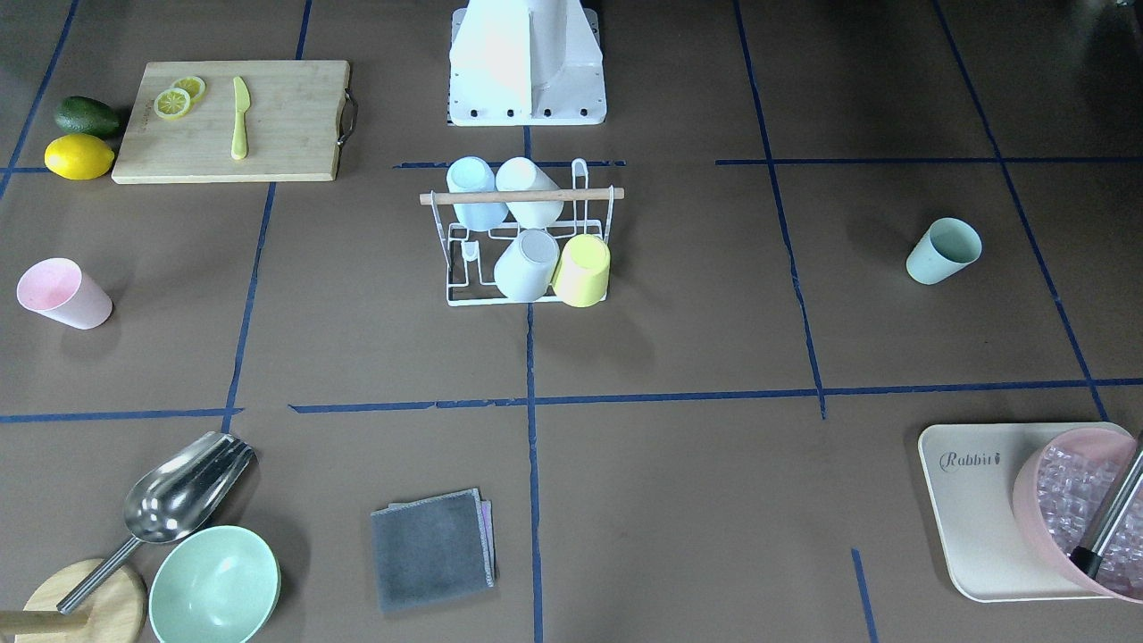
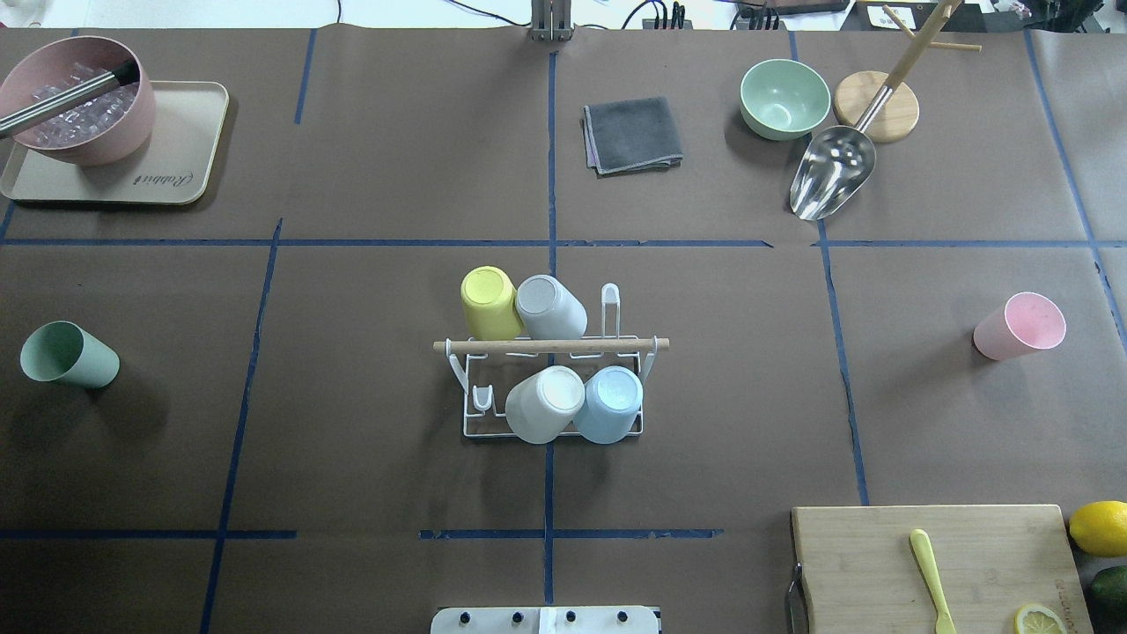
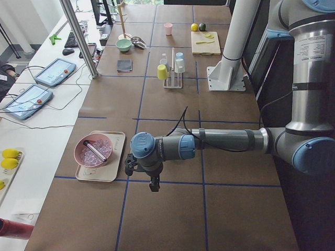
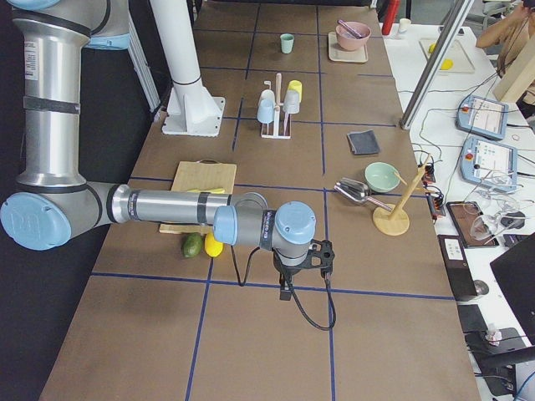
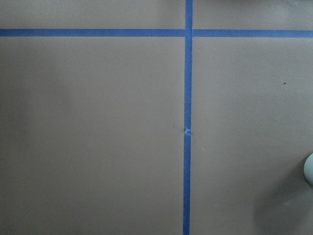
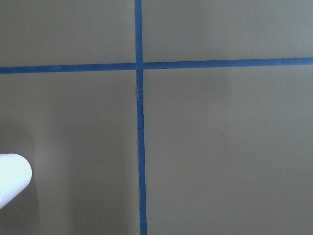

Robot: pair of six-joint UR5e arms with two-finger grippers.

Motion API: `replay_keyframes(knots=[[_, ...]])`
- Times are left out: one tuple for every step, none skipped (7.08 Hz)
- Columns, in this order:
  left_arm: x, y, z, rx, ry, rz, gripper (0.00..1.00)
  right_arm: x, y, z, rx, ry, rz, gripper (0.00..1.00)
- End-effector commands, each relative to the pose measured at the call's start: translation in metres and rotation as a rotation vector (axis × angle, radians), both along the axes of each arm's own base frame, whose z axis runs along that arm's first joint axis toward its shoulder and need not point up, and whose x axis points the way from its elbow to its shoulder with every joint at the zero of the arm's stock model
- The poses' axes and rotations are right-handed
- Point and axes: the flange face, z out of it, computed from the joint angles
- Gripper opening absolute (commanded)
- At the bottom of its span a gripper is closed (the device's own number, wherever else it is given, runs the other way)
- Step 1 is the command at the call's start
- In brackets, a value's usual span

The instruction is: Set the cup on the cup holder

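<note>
The white wire cup holder with its light wooden rod sits in the middle of the brown table, four upturned cups on its prongs. A mint-green plastic cup stands loose on the robot's left, and a pale pink plastic cup stands loose on its right. The left pincer and right pincer both hang over bare table, well apart from the holder. Fingers apart or together? Cannot tell.
</note>
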Motion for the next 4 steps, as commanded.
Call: replay_keyframes(knots=[[0.0,0.0004,0.0019,-0.002,0.0,0.002,1.0,-0.0001,0.0,0.0003,-0.001,-0.001,0.001,1.0],[0.0,0.0005,0.0021,-0.004,0.0,0.001,1.0,-0.0001,0.0,0.0003,0.0,-0.001,0.0,1.0],[0.0,0.0005,0.0021,-0.003,0.0,0.002,1.0,-0.0001,0.0,0.0003,0.001,-0.001,-0.001,1.0],[0.0,-0.0004,0.005,-0.011,0.0,-0.001,1.0,-0.0001,0.0,0.0003,0.0,-0.001,0.0,1.0]])
